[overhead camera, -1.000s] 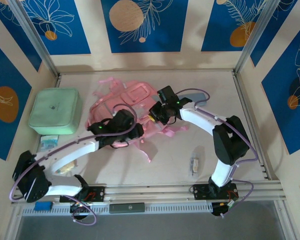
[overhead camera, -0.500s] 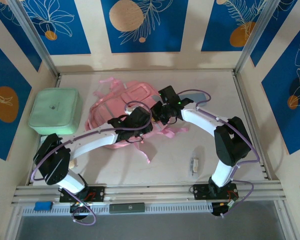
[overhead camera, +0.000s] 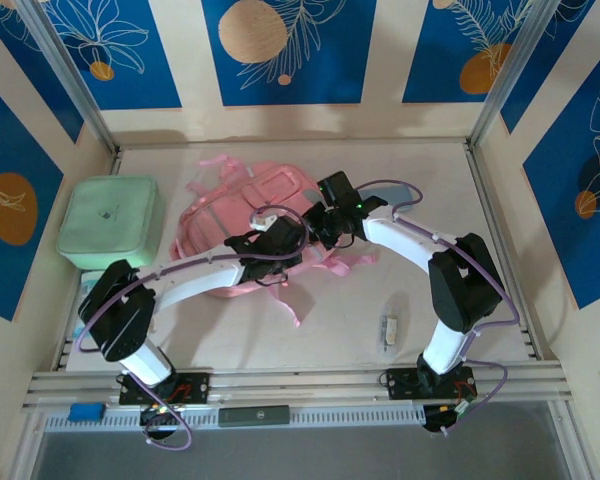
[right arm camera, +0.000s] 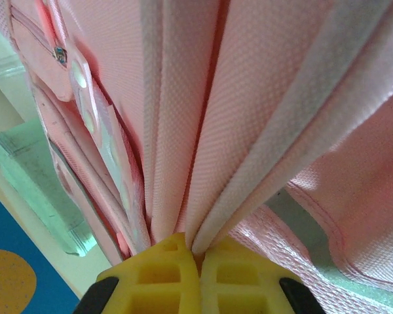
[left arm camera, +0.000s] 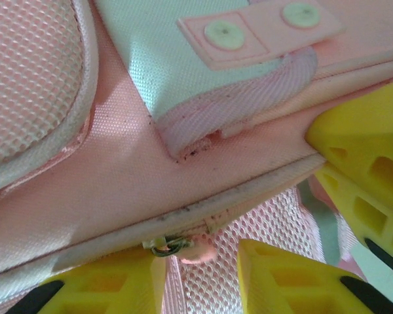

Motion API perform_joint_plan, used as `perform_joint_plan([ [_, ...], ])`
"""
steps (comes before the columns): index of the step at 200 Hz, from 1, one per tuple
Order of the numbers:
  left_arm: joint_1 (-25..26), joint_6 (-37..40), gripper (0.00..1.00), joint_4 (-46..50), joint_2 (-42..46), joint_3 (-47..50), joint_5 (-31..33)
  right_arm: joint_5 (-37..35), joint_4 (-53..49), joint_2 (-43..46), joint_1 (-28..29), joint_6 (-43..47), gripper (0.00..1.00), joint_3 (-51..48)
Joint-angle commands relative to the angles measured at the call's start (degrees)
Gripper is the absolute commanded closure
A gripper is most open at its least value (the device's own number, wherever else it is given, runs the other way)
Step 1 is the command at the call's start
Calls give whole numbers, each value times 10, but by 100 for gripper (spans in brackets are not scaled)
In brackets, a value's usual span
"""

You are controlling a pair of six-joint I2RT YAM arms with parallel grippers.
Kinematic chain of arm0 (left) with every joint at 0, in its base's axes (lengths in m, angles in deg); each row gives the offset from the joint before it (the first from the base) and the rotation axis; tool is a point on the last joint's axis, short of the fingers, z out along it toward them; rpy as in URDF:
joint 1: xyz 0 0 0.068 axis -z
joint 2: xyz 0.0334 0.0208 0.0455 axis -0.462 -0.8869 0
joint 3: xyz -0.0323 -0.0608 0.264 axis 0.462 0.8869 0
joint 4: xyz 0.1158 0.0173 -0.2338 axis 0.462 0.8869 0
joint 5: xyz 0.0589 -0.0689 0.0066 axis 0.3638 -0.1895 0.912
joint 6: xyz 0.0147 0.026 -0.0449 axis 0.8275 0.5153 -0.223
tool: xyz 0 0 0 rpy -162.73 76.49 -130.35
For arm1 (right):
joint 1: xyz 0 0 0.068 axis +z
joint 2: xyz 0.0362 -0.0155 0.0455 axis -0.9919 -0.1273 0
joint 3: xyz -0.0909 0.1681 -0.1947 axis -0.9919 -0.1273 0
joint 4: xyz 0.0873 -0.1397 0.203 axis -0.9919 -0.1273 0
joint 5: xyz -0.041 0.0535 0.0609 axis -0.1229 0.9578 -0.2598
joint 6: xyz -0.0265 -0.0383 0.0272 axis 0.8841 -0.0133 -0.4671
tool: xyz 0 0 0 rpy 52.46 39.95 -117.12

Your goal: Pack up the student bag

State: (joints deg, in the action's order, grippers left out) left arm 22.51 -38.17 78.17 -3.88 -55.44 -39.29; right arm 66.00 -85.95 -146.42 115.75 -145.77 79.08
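Note:
The student bag (overhead camera: 230,215), a soft pink backpack, lies at the middle back of the table. My right gripper (overhead camera: 315,228) is shut on a fold of its pink fabric and piping at the bag's right edge; the wrist view shows the fold (right arm camera: 203,118) pinched between the yellow fingers of the gripper (right arm camera: 195,252). My left gripper (overhead camera: 288,240) sits just beside it at the same edge. Its jaws (left arm camera: 196,261) stand apart around pink mesh, with a small metal zipper pull (left arm camera: 167,245) at the seam touching the left finger. The right gripper's yellow fingers (left arm camera: 360,150) show at the right.
A mint-green square case (overhead camera: 110,222) stands left of the bag, also in the right wrist view (right arm camera: 33,170). Pink webbing (overhead camera: 292,300) trails from the bag toward the near edge. A small pale object (overhead camera: 388,330) lies near the right arm's base. Walls ring the table.
My left arm has moved slightly across and down at the bag's right edge, its jaws narrowing. The right gripper has kept its hold in place.

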Motion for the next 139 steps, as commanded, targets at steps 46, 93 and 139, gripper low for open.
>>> perform_joint_plan([
  [46, -9, 9, 77, 12, -48, -68, 75, 44, 28, 53, 25, -19, 100, -7],
  [93, -11, 25, 88, -10, -31, -58, 68, 44, 30, 54, 21, -14, 100, -12],
  [139, -13, 40, 97, -24, 14, -36, 52, 40, 21, 52, 16, 3, 100, -10],
])
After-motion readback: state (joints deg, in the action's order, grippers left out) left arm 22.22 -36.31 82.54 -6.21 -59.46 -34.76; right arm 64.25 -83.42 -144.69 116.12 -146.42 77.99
